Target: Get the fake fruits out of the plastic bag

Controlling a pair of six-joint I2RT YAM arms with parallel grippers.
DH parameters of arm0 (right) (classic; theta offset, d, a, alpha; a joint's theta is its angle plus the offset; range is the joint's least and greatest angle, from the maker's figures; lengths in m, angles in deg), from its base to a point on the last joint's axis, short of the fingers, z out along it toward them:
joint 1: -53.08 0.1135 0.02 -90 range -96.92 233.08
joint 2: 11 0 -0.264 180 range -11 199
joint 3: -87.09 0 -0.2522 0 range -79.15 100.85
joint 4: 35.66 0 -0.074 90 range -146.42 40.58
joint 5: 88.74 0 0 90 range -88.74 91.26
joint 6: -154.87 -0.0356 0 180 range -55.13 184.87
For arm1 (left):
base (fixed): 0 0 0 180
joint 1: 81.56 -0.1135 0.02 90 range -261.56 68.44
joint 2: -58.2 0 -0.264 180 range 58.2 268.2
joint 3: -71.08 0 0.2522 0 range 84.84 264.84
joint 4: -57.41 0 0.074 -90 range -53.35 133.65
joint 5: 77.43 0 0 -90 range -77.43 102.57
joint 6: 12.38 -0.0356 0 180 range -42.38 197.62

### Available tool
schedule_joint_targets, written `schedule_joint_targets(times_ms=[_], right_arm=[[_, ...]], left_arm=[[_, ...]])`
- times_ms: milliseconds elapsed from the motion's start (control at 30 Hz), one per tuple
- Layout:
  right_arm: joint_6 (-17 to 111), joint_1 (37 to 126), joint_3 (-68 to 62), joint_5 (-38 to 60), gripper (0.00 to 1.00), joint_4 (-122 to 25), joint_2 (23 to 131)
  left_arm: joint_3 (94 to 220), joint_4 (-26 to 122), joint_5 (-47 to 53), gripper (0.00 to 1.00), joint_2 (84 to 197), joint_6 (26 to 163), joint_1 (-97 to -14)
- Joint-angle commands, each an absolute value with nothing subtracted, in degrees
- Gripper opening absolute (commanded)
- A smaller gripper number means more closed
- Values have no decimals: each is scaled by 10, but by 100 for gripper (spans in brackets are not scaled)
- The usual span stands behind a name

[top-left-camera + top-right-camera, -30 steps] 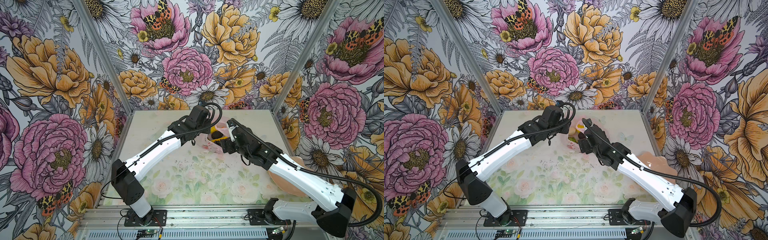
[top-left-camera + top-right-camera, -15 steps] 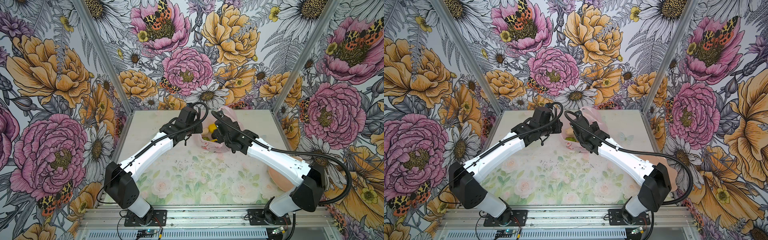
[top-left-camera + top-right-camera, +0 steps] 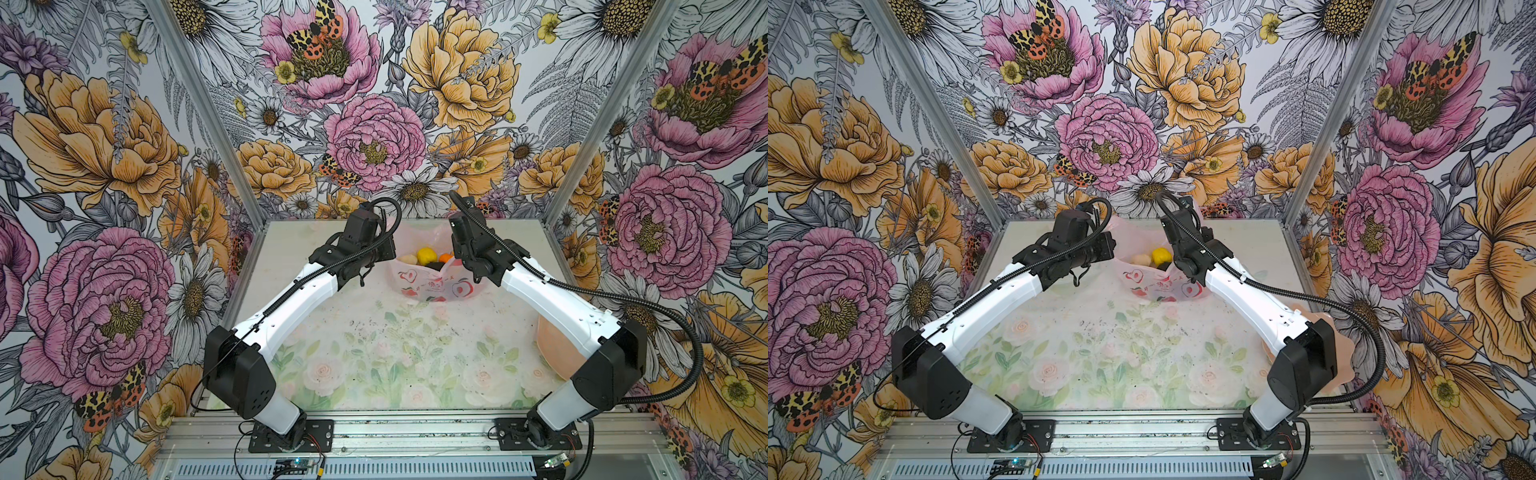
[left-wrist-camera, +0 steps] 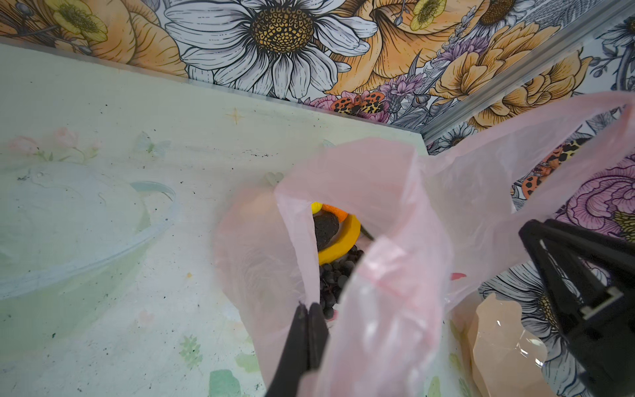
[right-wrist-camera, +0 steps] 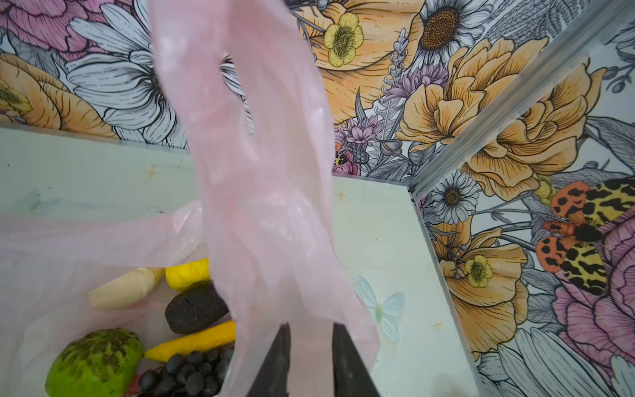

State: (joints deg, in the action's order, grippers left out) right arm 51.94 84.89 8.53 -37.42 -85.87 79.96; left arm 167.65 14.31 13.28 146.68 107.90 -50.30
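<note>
Fingers (image 4: 295,347) of the left gripper (image 4: 308,309) are pressed together on the rim of the plastic bag (image 4: 385,309) — thin pink film pinched between them. On the right gripper (image 5: 309,330) the fingers stand only slightly apart, still closing on bunched film at the foot of a handle loop (image 5: 240,137). Between the two grippers the bag's mouth gapes at the middle of the far edge of the desk (image 3: 374,353), and the fake fruits (image 5: 192,340) lie inside on its bottom — lower than both sets of fingertips.
</note>
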Motion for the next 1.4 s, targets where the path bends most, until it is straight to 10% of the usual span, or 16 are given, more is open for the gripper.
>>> schedule_joint_targets(times_ms=[0,667,833,1100,1367], right_arm=[[495,843,112,-344,9,-849,810],[463,838,191,-168,0,-815,803],[450,922,126,-165,48,-815,736],[538,1068,94,-201,99,-814,752],[692,1126,29,-153,100,-769,753]], left_arm=[[1674,170,116,3,1460,1091,-517],[1703,208,74,0,1399,1122,-618],[1579,213,96,0,1311,1147,-600],[1471,206,121,0,1201,1177,-573],[1428,183,131,0,1153,1184,-579]])
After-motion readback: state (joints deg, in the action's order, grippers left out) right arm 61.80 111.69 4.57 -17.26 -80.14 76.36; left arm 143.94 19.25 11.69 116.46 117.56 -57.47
